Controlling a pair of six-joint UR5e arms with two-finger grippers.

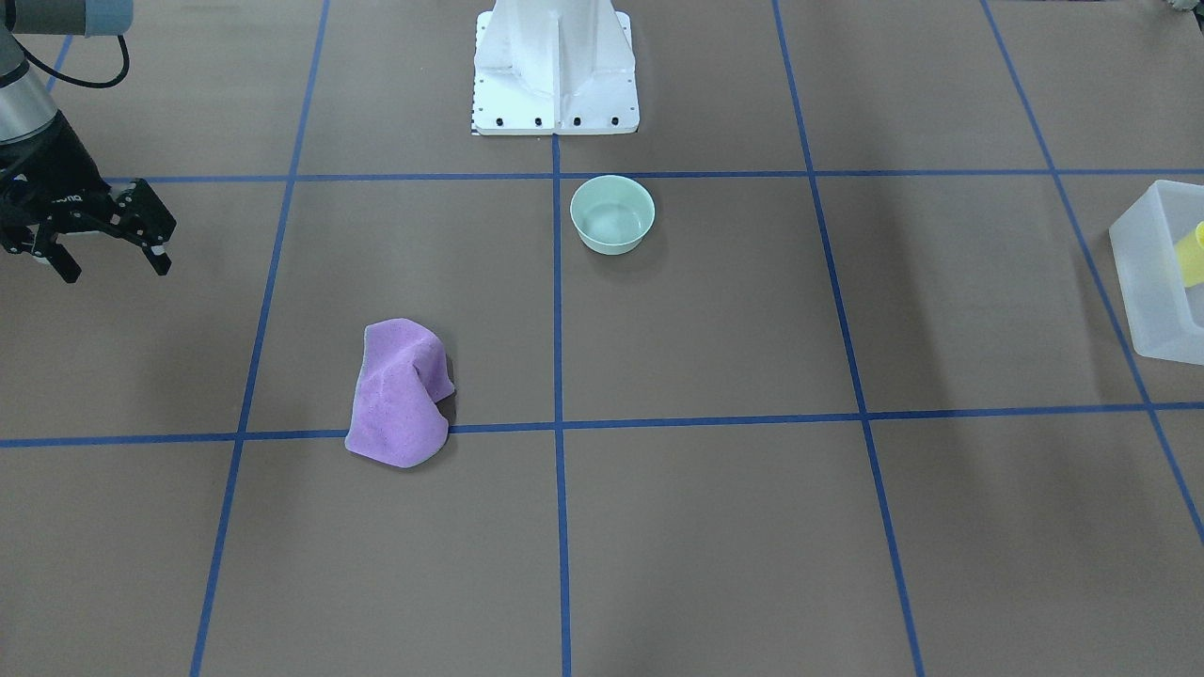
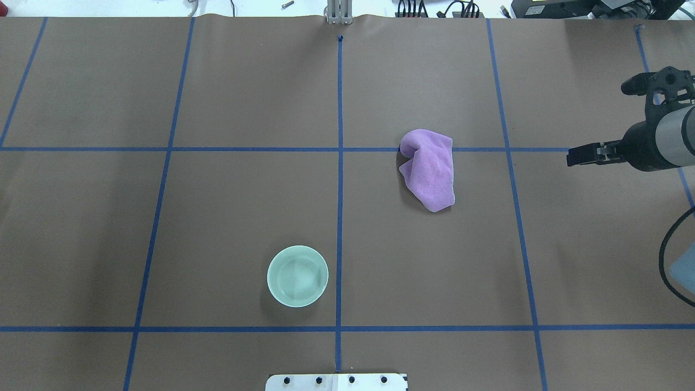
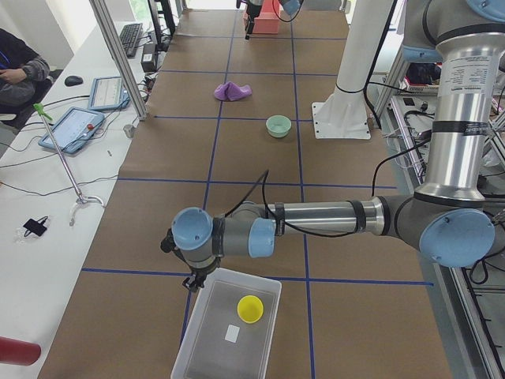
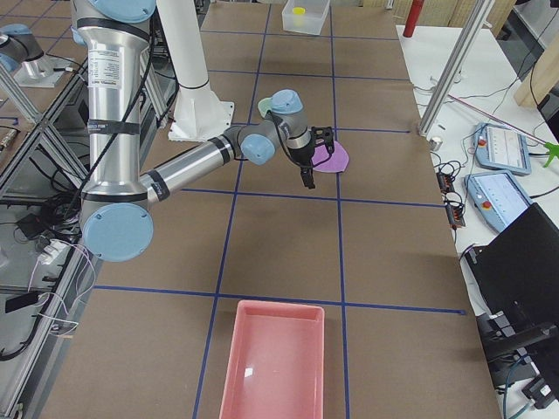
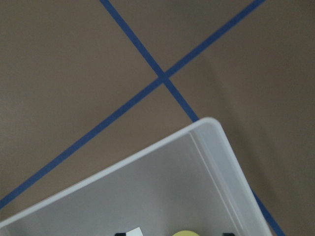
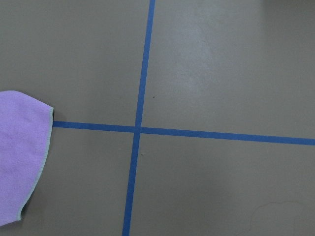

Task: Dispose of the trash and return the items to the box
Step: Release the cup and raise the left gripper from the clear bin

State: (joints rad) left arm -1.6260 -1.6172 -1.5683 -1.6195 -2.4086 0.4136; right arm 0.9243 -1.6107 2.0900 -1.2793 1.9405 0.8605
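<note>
One purple cloth is lying on the desk nearest the right jaws, and one mint-green bowl is sitting farther from them. One yellow cup is resting inside the one translucent bin beneath the left jaws. One pink tray is lying well away from the right jaws. Two arms are reaching over the desk, the left arm and the right arm, and two tablets are lying on a side desk.

Blue tape grid on table — tablets, keyboard on side bench.
</note>
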